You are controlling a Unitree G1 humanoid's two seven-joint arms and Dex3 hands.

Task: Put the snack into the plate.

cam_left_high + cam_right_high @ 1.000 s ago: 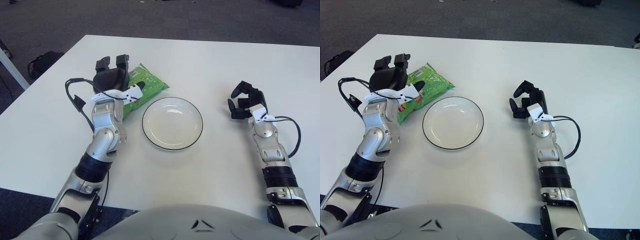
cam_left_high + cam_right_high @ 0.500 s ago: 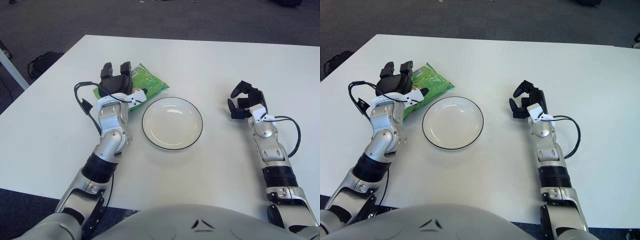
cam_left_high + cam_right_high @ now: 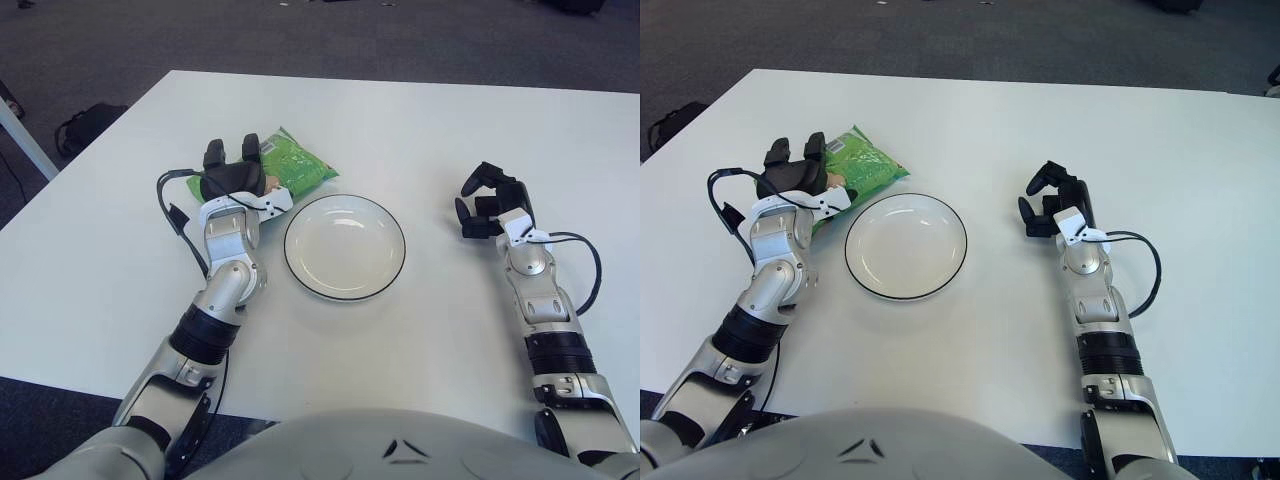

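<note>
A green snack bag (image 3: pixel 297 166) lies on the white table, just left of and behind a white plate with a dark rim (image 3: pixel 345 250). The plate has nothing in it. My left hand (image 3: pixel 236 177) sits low over the bag's near-left end, its fingers (image 3: pixel 250 151) spread on either side and covering that end. I cannot see them closed on the bag. My right hand (image 3: pixel 487 203) rests idle on the table, right of the plate, fingers loosely curled and holding nothing.
The white table (image 3: pixel 420 120) runs wide behind and to both sides of the plate. Its left edge is close to my left arm. A black cable (image 3: pixel 172 205) loops off my left wrist. A dark bag (image 3: pixel 88 125) lies on the floor, left.
My left hand has dropped from above the bag onto its near-left end and shifted slightly right. The right arm, the plate and the bag have not moved.
</note>
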